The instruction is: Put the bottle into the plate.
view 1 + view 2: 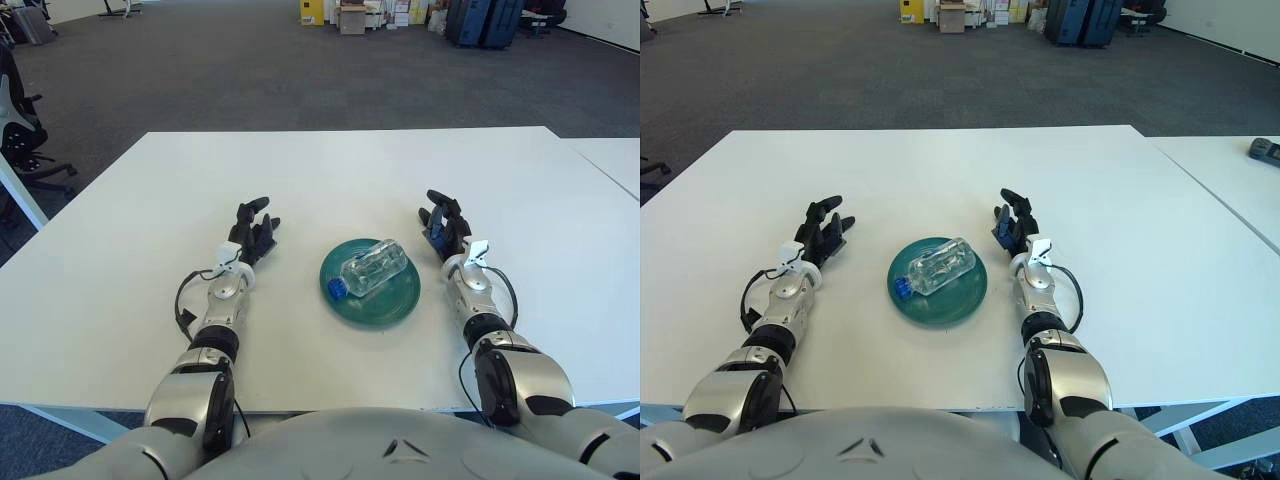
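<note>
A clear plastic bottle [373,268] with a blue cap lies on its side in the green plate [395,304] at the middle of the white table [330,170]. My left hand [254,231] shows to the left of the plate, fingers spread and holding nothing. My right hand [442,224] shows to the right of the plate, fingers relaxed and holding nothing. Neither hand touches the bottle or the plate.
A second white table [1230,180] stands to the right with a dark object [1265,149] on it. An office chair [20,130] is at the far left. Boxes and cases [400,15] stand far back on the carpet.
</note>
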Robot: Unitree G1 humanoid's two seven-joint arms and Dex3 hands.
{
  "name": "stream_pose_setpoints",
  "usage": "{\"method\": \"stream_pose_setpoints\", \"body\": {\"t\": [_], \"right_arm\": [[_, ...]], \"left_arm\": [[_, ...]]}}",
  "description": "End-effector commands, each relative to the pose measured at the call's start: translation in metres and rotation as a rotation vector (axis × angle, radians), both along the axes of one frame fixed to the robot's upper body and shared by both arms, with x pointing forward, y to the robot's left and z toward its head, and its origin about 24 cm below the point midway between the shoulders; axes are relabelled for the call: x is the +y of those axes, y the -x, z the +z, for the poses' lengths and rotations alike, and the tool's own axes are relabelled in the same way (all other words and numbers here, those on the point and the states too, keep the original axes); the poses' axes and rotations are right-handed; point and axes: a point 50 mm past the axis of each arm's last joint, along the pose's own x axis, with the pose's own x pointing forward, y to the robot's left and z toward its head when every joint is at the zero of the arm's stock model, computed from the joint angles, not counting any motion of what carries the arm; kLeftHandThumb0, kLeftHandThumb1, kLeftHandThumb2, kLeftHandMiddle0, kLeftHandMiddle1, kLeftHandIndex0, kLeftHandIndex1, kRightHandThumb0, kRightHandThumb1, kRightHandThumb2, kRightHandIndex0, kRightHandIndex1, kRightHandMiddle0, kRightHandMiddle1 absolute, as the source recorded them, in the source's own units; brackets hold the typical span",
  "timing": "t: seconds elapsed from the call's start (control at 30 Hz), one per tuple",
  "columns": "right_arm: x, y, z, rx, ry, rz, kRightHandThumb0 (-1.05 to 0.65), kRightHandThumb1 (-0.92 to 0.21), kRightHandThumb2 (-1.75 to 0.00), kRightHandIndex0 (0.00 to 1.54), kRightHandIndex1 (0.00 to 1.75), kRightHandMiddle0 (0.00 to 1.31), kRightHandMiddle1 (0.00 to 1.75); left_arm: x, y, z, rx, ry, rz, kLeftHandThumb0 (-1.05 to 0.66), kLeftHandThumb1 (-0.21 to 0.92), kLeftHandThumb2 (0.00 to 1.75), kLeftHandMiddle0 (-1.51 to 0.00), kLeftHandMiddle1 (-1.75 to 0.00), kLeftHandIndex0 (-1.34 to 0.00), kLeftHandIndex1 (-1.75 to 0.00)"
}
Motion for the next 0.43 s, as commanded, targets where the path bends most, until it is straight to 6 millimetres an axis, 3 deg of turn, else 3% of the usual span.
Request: {"method": "stream_pose_setpoints", "body": {"t": [0.0, 0.4], "right_arm": [[-0.0032, 0.0186, -0.0241, 0.129, -0.014, -0.032, -0.72, -0.92, -0.87, 0.41, 0.02, 0.00, 0.82], [-0.0005, 0.0211, -0.0260, 0.130, -0.018, -0.028, -0.72, -0.92, -0.88, 0.41, 0.02, 0.00, 0.83]], "left_arm": [[-0.0027, -0.0007, -0.0037, 0.026, 0.014, -0.014, -0.69, 0.92, 0.84, -0.47, -0.60, -0.01, -1.05], [-0.0052, -0.0002, -0.0073, 0.038, 0.020, -0.017, -0.73, 0.92, 0.81, -0.49, -0.61, -0.02, -1.05]]}}
